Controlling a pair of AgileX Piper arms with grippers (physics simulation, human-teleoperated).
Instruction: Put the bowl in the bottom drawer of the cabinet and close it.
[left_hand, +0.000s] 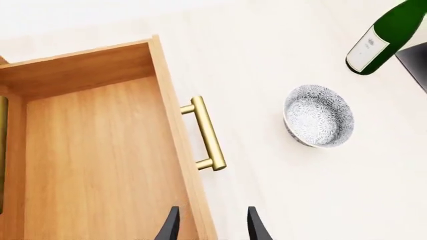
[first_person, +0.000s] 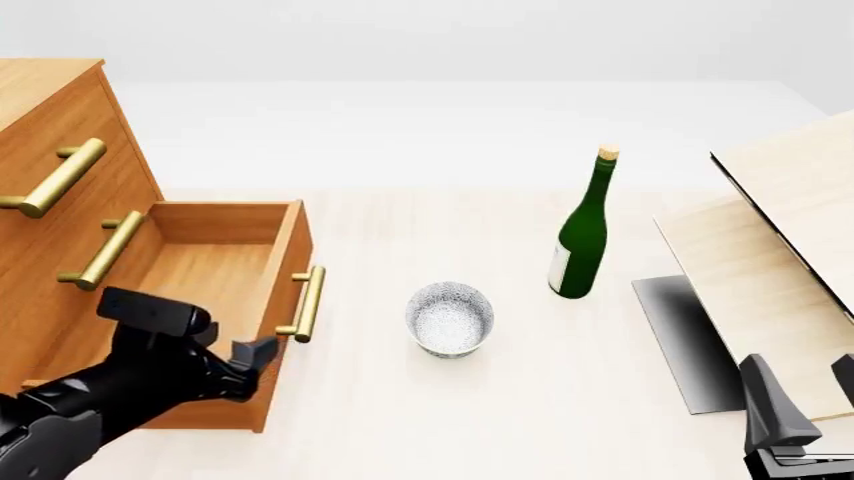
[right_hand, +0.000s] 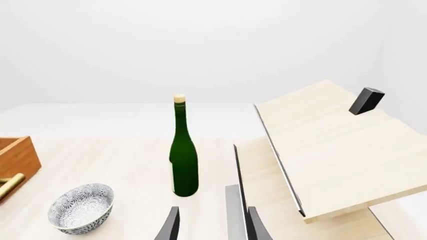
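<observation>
Drawer open, bowl not yet lifted

The bowl (first_person: 450, 317) sits on the table at 3 o'clock of the bottom drawer (first_person: 214, 272), both grippers spread and empty; a reach from the right gripper (first_person: 809, 400) could tip the green bottle (first_person: 583, 230) at the bowl's 1 o'clock

Matt orange-brown wood bottom drawer (first_person: 214, 262), brushed brass handle (first_person: 307, 303), glossy speckled glazed bowl (first_person: 450, 318).

Front view: high behind arms, facing forward-down. Left wrist: steep look down, close over bottom drawer (left_hand: 100, 150). Right wrist: low, level. All share bowl (first_person: 450, 318), bottle (right_hand: 183, 155).
</observation>
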